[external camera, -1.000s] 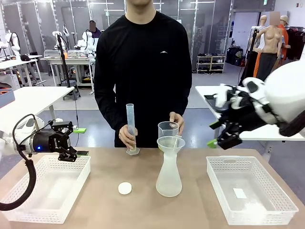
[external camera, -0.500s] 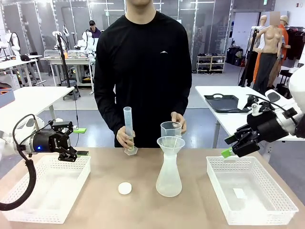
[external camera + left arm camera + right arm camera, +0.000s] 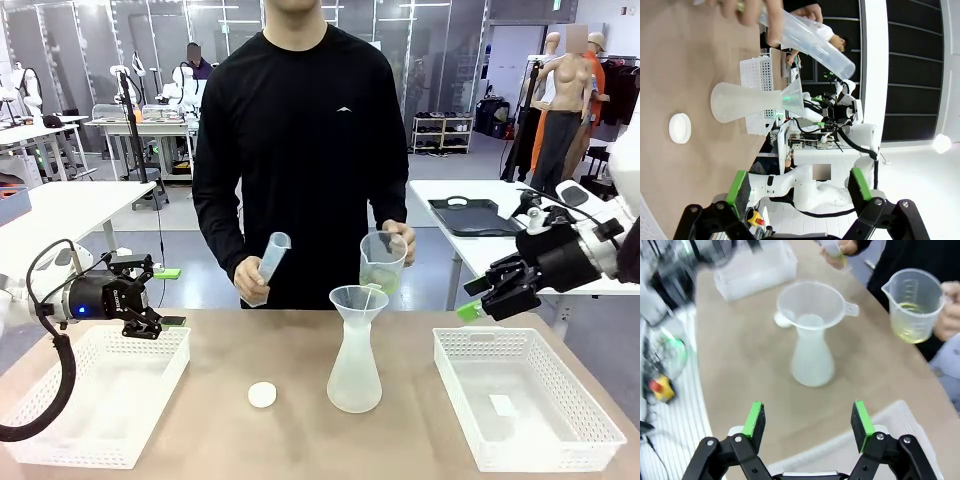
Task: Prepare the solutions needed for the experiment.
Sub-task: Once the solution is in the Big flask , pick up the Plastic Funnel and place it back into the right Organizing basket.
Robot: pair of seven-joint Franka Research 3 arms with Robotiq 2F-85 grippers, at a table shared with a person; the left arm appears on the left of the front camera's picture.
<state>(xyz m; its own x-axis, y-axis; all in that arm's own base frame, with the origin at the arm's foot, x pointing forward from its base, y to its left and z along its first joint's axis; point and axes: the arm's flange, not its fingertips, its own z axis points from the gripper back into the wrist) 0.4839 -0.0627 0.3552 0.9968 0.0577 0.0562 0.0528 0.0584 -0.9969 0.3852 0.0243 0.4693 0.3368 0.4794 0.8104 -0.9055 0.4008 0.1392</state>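
- Front: person at the far side holds a beaker raised, up and to the right of the funnel. The solution, a little pale yellow-green liquid, sits in the beaker's bottom. The person also holds a tilted cylinder.
- Funnel sits in the flask at mid-table; cap lies near, to its left.
- Left gripper hangs over the far edge of the left basket, jaws apart, empty. Right gripper is up off the table beyond the right basket, jaws apart, empty.
- Left wrist: left gripper pads wide apart, nothing between. Beyond are the flask with funnel, the cap and the cylinder.
- Right wrist: right gripper pads spread, nothing between. Past them stands the flask with funnel; the beaker is off to one side, solution low inside.
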